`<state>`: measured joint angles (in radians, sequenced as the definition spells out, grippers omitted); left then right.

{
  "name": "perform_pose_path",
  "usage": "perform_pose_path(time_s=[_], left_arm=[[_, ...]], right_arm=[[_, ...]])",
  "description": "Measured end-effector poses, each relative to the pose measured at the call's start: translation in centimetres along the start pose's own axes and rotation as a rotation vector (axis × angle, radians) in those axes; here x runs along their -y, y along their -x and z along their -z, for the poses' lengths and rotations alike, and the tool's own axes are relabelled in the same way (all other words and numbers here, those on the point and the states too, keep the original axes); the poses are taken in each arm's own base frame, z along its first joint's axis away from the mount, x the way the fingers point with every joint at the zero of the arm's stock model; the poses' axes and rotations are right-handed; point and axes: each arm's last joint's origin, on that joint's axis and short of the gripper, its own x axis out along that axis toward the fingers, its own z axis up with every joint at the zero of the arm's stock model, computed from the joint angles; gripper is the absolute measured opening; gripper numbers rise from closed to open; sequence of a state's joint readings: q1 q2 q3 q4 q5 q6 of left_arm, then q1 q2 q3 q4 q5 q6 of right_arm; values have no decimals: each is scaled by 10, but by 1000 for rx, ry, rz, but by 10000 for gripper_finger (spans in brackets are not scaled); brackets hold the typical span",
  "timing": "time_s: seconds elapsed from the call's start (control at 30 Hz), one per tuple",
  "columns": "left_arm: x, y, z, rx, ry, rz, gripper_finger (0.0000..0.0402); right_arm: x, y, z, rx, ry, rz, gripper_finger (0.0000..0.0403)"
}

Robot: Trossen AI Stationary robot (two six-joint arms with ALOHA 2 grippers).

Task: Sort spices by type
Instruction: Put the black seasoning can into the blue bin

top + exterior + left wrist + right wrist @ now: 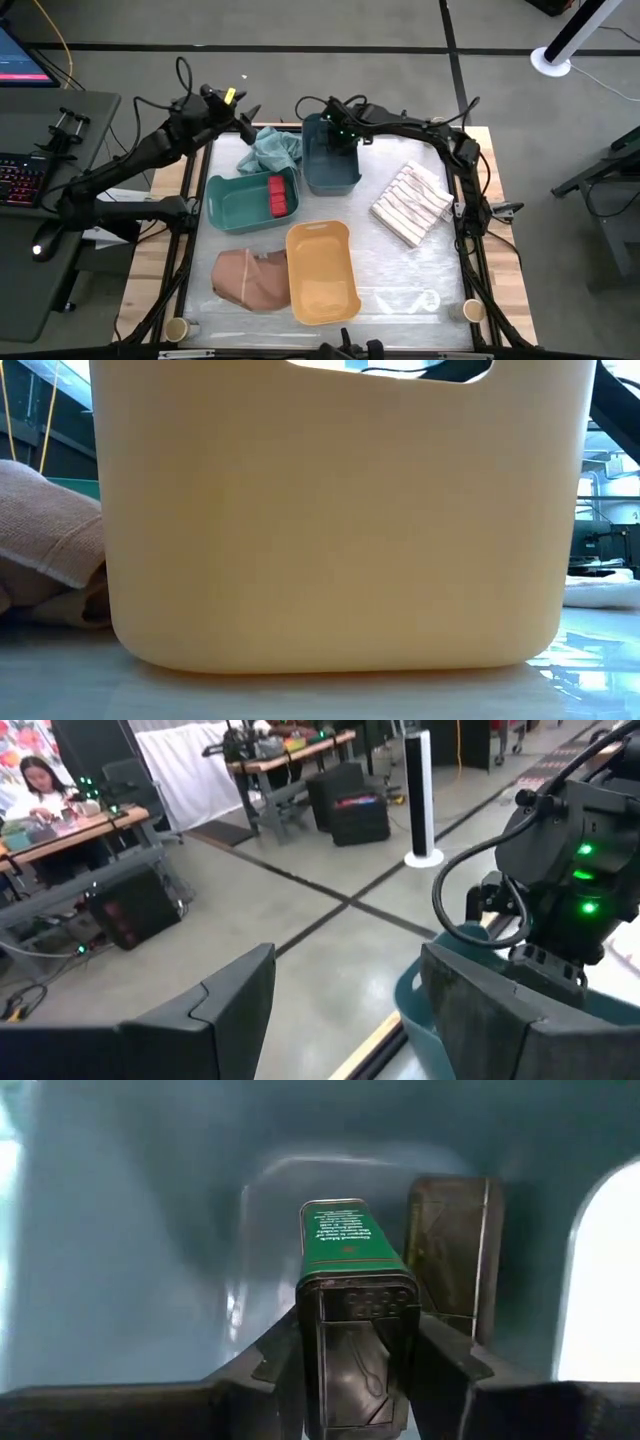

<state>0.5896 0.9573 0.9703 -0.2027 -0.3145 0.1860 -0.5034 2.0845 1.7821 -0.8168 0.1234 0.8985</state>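
My right gripper [340, 135] reaches down into the blue bin [330, 175] and is shut on a dark grey boxy spice tin with a green label [350, 1250]. A second dark tin [455, 1250] stands against the bin's inner wall. Two red boxy spices [280, 195] lie in the green bin [235, 205]. My left gripper [245, 108] hangs open in the air at the table's far edge, by the teal cloth [272, 148]. In the left wrist view, the left gripper [345, 970] holds nothing. Small tan round jars [177, 328] [472, 310] stand at the near corners. My right gripper pinches the dark grey tin between its two fingers [440, 1350], one on each narrow side near the dark cap end [360, 1320]. It comes from above, pointing down into the blue bin, along the tin's length. Whether the tin's lower end rests on the bin floor, I cannot tell.
The yellow bin [322, 272] sits near the table's near edge and fills the low view [340, 520]. A tan cloth [248, 280] lies left of it. A striped cloth [410, 205] lies right of the blue bin. People sit at desks beyond the table [35, 785].
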Motion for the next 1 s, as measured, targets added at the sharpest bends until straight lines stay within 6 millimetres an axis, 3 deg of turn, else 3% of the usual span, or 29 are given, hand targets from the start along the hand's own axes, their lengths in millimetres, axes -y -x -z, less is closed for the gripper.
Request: perform_pose_path(time_s=[0.23, 0.43, 0.57, 0.73, 0.9, 1.0], left_arm=[[3, -8, 4, -35, -12, 6, 234], [25, -60, 37, -244, -198, 55, 223], [43, -98, 67, -362, -308, 103, 165], [54, -132, 94, -391, -317, 183, 20], [54, -149, 110, -403, -365, 204, 6], [61, -154, 119, -401, -371, 318, 3]], right_arm=[[0, -3, 2, -10, -6, 6, 124], [2, -2, 4, -34, 16, 23, 124], [1, 0, 4, -50, 35, 11, 124], [-2, 6, 0, -48, 64, -2, 124], [-3, 11, -4, -46, 71, -4, 124], [-4, 13, -4, -47, 71, -3, 124]])
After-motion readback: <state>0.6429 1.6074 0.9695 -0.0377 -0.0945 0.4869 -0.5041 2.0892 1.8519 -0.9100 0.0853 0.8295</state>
